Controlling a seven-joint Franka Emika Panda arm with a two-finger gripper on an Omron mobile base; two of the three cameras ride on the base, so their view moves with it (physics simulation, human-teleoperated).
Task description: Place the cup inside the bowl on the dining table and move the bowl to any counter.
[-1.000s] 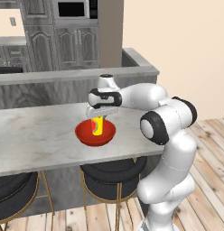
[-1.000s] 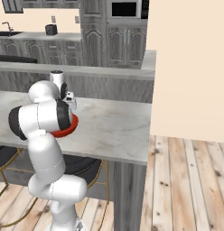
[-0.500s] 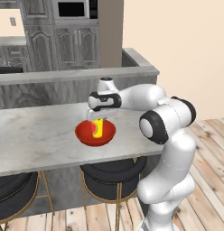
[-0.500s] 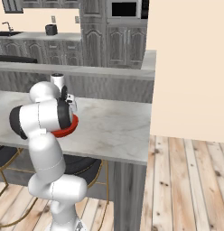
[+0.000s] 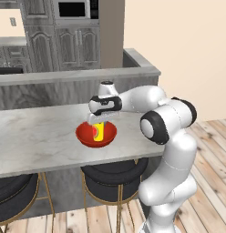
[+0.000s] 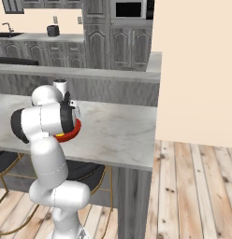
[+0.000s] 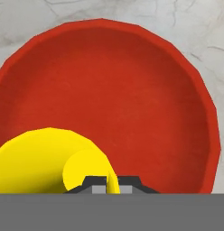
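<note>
The cup [image 5: 100,130] is shown lowered into the bowl [image 5: 96,135], at centre left of the left base view, with its base at or near the bowl's floor; contact cannot be confirmed. Compared with a second ago, when the cup hung slightly higher inside the bowl, the end effector [image 5: 100,123] has descended slightly, and the bowl has stayed where it was on the surface [image 5: 37,141]. In the hand view, the cup [image 7: 50,158] occupies the lower left of the frame, clear of the bowl's [image 7: 132,90] inner wall, and the end effector [image 7: 112,185] is seen pinched narrowly on the cup's rim wall, one fingertip inside and one outside. In the right base view, a red arc of the bowl [image 6: 75,131] is visible beside the arm. The first half of the task is judged nearly complete: release of the cup is what remains before the bowl can be gripped and carried to a counter [image 5: 78,75], seen across the middle of the left base view.
</note>
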